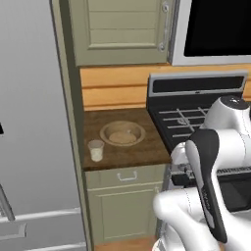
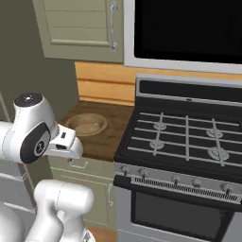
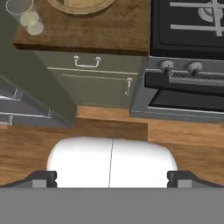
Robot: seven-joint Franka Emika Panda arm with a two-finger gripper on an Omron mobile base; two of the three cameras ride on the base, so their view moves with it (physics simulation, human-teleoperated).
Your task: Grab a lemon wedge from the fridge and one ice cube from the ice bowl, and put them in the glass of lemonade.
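The grey fridge (image 1: 34, 122) fills the left side with its doors shut; the lemon wedge is out of view. On the small wooden counter (image 1: 147, 147) sits the tan ice bowl (image 1: 122, 133) (image 2: 86, 124) with pale contents I cannot make out singly. The glass of lemonade (image 1: 96, 150) (image 3: 27, 17) stands just left and in front of the bowl. My gripper (image 3: 111, 179) is open and empty. It hangs well in front of the counter, over the wooden floor, pointing down at the cabinet front.
A gas stove (image 2: 184, 137) with an oven door (image 3: 188, 100) stands right of the counter. Beige cabinets (image 1: 125, 201) sit below, with a wall cabinet (image 1: 120, 29) and a microwave (image 2: 189, 28) above. My own arm (image 1: 211, 186) fills the lower right of the left base view.
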